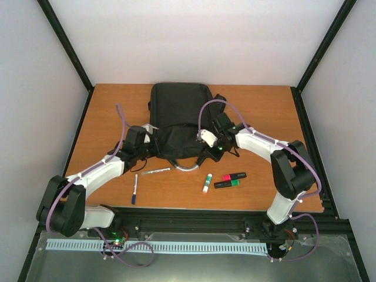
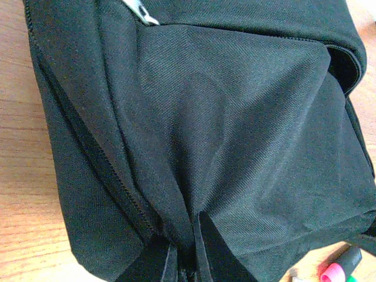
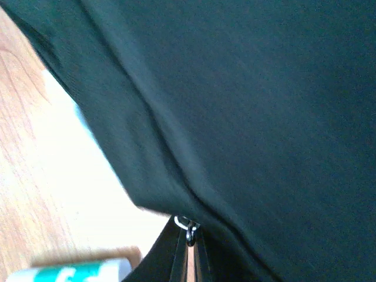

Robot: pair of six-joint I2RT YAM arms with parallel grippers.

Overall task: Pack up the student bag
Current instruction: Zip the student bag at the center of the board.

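**Fig. – Both grippers closed on the student bag at mid-table**

**Top ext. view.** We see the student bag [image 1: 179, 111] lying flat at the centre of the wooden table [image 1: 264, 111]. Its far end is near the table's back edge, and its grey loop handle [image 1: 183, 167] is at the near end. The L gripper [image 1: 151, 145] meets the bag's near-left corner, and the R gripper [image 1: 204, 140] meets its near-right side. We cannot read the jaw state from this height. In front of the bag lie a blue-capped pen [image 1: 134, 189], a thin pen [image 1: 155, 171] just beside the handle, a glue stick [image 1: 207, 183], and a pink highlighter [image 1: 234, 176] side by side with a green highlighter [image 1: 227, 184].

**L wrist view.** Black fabric fills nearly the whole frame. At bottom centre the L gripper's fingers [image 2: 214, 258] come together, clamped on a fold of the bag. Creases fan up and outward from the pinch. A silver zip tab [image 2: 138, 10] shows at the top edge. We see the pink highlighter's cap in the bottom-right corner and bare table along the left.

**R wrist view (blurred).** The bag covers the upper right of the frame. At the bottom edge the R gripper's fingers [image 3: 173, 258] are pressed together, w/ a small metal zip ring [image 3: 188, 228] nipped at their tips, right at the bag's edge. The glue stick's green-and-white label lies at bottom left on the table.
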